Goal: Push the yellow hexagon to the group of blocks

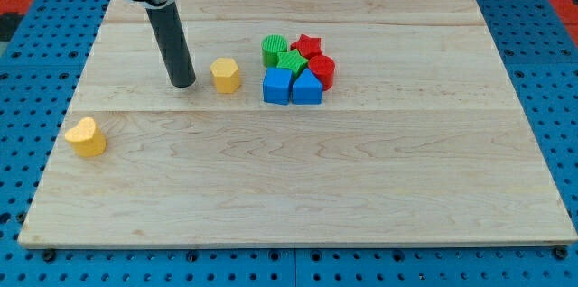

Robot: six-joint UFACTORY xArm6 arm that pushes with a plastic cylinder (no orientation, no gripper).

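The yellow hexagon (226, 75) sits on the wooden board (298, 188), left of the group of blocks. My tip (183, 83) is down on the board just left of the hexagon, with a small gap between them. The group lies to the hexagon's right: a green cylinder (274, 50), a green star (291, 60), a red star (307, 47), a red cylinder (322, 69), a blue cube (276, 86) and a blue triangular block (306, 87), all packed together.
A yellow heart-shaped block (86, 137) lies alone near the board's left edge. Blue pegboard (36, 61) surrounds the board on all sides.
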